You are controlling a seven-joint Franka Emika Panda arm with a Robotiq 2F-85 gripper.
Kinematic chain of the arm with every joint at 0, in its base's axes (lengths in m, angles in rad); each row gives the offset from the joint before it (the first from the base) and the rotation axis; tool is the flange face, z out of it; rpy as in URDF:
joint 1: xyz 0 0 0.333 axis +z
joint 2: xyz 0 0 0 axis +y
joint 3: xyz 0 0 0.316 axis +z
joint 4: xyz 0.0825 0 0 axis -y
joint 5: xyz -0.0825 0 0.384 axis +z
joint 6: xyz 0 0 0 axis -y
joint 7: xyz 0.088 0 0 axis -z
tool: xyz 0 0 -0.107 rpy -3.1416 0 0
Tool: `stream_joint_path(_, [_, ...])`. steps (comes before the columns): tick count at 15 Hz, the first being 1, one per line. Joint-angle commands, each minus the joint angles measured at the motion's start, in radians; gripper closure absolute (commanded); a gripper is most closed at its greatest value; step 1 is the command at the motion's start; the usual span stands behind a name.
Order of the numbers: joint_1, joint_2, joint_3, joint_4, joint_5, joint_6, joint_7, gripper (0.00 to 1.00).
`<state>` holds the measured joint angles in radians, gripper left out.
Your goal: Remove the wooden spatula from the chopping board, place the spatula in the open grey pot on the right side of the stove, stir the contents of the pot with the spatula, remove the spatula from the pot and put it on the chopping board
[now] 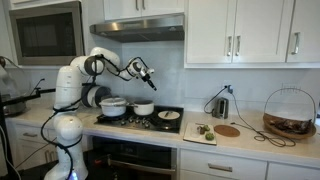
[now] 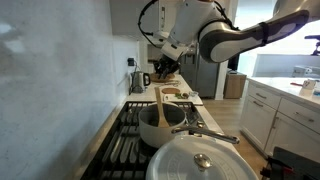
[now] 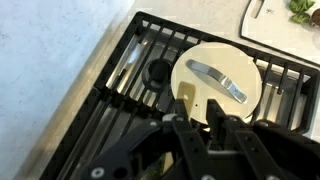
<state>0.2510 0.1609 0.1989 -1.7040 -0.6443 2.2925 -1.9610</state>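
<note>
- Just behind the large lidded pot in an exterior view, the small, low, round grey pot (image 2: 150, 132) holds what I take for the pale wooden spatula (image 2: 163, 102), leaning on the far rim. A skewed pull could tip the pot or flick food onto the black stove grate (image 3: 120, 70).
- The dark two-fingered tool (image 3: 205, 125) hangs above. Its fingers sit close together, but I cannot tell if they are grasping or released.
- The pot's contents are hidden, and the wrist view misses the pot.
- Farthest, the pale rectangular chopping board (image 2: 178, 93) carries greens, so landing room looks tight.

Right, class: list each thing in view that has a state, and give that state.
wooden spatula: leaning in the grey pot
grey pot: uncovered
pale lid: lying on the stove
large pot: covered
gripper: above the stove, open or shut unclear
</note>
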Motion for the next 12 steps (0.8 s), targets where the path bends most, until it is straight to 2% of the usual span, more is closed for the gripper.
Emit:
stream_joint_path(1, [-0.027, -0.039, -0.003, -0.045, 0.007, 0.043, -0.017, 0.93])
stream_joint_path(7, [-0.024, -0.017, 0.009, -0.03, 0.019, 0.03, -0.017, 0.93])
stream_joint_path(12, [-0.002, 0.035, 0.022, 0.028, 0.057, -0.088, -0.013, 0.93])
